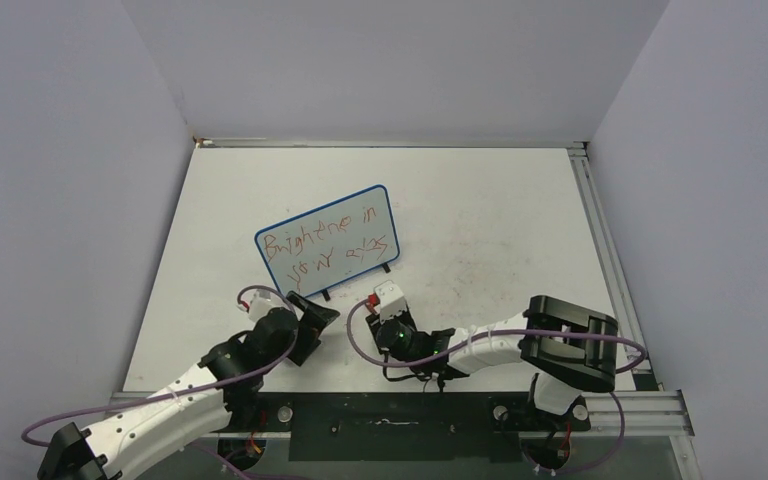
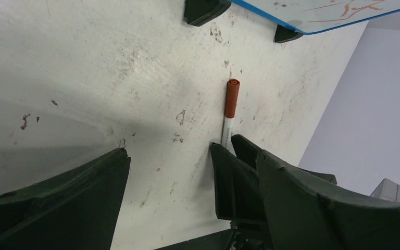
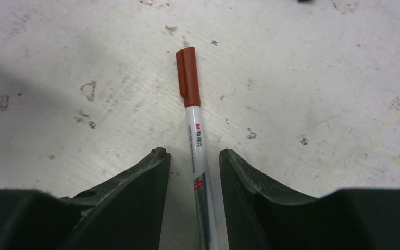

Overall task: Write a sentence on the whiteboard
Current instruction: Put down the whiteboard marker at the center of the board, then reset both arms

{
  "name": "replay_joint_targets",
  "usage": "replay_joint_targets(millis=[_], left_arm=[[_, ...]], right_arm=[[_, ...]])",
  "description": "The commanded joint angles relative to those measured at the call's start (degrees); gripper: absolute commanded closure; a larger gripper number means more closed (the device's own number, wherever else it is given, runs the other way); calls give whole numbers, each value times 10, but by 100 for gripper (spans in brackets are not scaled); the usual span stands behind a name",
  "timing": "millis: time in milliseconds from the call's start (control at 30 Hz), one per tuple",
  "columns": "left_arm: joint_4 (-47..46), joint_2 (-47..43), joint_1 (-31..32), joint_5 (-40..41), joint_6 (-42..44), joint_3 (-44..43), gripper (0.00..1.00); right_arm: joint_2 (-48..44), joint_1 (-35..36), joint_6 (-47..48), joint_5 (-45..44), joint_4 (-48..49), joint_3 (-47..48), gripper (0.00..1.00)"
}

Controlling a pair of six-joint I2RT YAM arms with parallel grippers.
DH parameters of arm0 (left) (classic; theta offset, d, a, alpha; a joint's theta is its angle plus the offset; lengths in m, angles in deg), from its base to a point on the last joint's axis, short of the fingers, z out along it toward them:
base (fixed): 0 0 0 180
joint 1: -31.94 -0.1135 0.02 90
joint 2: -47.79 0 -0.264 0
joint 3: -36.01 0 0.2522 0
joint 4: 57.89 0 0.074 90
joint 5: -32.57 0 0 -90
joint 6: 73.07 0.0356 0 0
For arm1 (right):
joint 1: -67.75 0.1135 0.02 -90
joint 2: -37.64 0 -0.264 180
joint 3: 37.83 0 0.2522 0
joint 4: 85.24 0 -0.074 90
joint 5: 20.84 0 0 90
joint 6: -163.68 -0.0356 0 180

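Looking down on the white table (image 1: 480, 200), the whiteboard (image 1: 348, 266) stands propped up around the middle, just past both my grippers, with the sentence (image 1: 325, 238) in red across two lines. My left gripper (image 2: 169, 151) is spread wide down near the tabletop, and my right gripper (image 3: 193, 153) is parted too, straddling a red-capped marker (image 3: 188, 78) lying flat, not pinching it

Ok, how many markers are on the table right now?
1. A red-capped marker lies flat within the open right claw, just in front of the whiteboard. The arms could hide another.
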Motion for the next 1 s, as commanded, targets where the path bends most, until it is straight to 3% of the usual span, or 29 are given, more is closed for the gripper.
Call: replay_joint_targets(millis=[0, 333, 400, 533, 600, 633, 733, 833, 967], left_arm=[[25, 6, -12, 31, 88, -52, 8], [53, 45, -22, 64, 326, -176, 3], [46, 41, -32, 60, 391, -201, 4], [58, 57, -100, -3, 505, -270, 4], [67, 73, -149, -40, 545, -310, 4], [72, 80, -172, -47, 561, -328, 4], [68, 98, -217, -28, 617, -380, 4], [59, 110, -236, 33, 674, -430, 4], [12, 86, -236, 140, 755, -429, 4]], right_arm=[[-41, -11, -26, -34, -15, -14, 53], [-182, -43, 18, -54, -92, -10, 23], [-216, -76, 36, -37, -113, -3, 19], [-268, -198, 66, 59, -142, 3, 1], [-293, -256, 81, 100, -148, -1, 3], [-306, -284, 88, 120, -148, -4, 9], [-345, -373, 106, 159, -154, -11, 10], [-384, -436, 118, 171, -159, -12, 10], [-446, -453, 140, 102, -162, -14, 10]])
